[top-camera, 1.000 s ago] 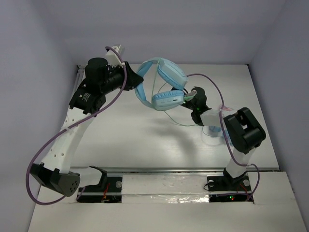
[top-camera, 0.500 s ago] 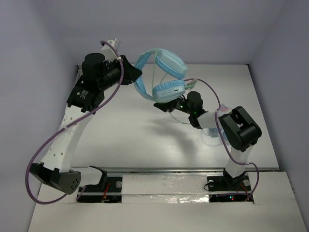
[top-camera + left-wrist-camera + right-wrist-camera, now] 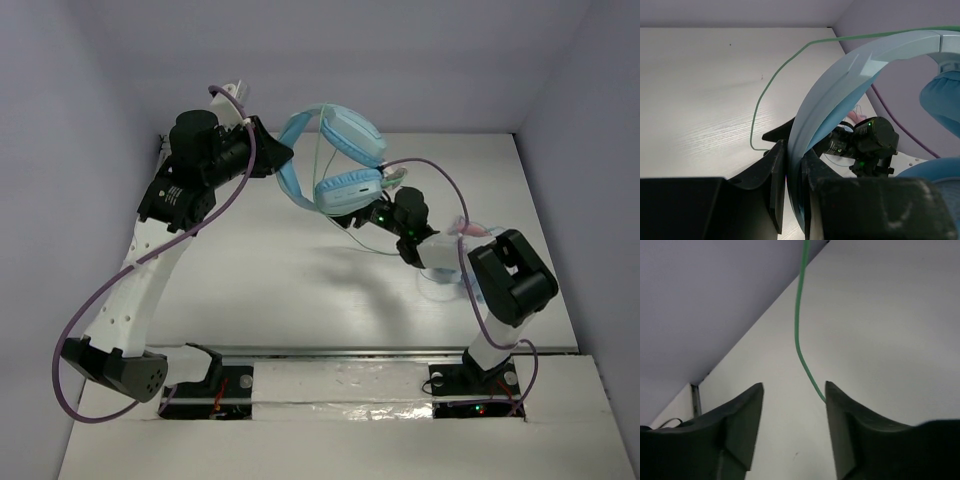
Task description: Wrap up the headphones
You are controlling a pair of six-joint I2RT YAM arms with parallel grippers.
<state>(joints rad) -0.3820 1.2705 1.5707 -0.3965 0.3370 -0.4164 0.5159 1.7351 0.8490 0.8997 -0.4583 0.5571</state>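
Top view, upper left: left end effector (image 3: 275, 160) up against headphones (image 3: 340, 165), grip itself hard to read there. Confirmed in left wrist view: pinched tight on the headband edge. Held upper centre, clear of worktop (image 3: 250, 270); band arch at left, cups stacked toward right. Light sky-blue, wide band, padded oval cups, thin green cable (image 3: 799, 335). Right wrist view only: right end effector (image 3: 792, 390) parted, cable beside one finger, unclamped.

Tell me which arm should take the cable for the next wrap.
Right, likely. The right end effector is open with the green cable running behind one fingertip, ungripped. The left end effector is shut on the headband, holding the headphones up.
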